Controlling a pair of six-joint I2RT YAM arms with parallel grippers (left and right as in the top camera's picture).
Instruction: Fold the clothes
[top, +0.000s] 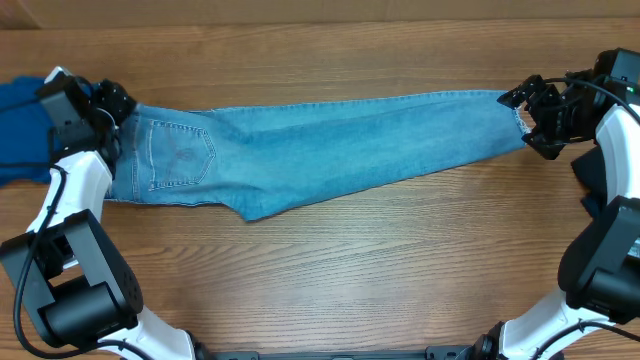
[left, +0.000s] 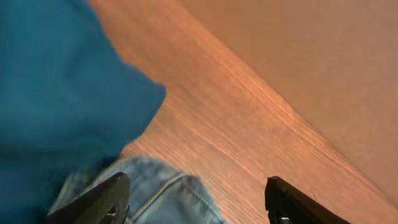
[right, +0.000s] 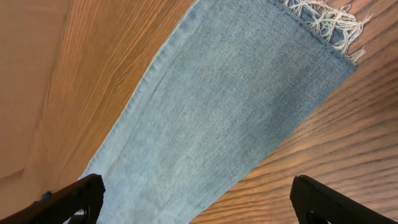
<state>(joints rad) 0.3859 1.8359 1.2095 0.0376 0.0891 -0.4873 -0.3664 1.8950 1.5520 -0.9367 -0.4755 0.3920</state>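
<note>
A wooden table with warm brown, streaky grain fills nearly the whole view. Beyond the table's far edge runs a plain, smooth tan surface. Light falls evenly across the table, leaving only soft shadows.

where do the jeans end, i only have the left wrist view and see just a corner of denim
observer: The jeans run across the table to the right side; their frayed hem lies by the right hand.
operator: is that hand gripping the hem
observer: No. Its fingers stand apart and the hem lies flat beyond them, ungripped.
operator: legs stacked or apart
observer: They show as one strip, one back pocket facing up near the left hand.
</note>
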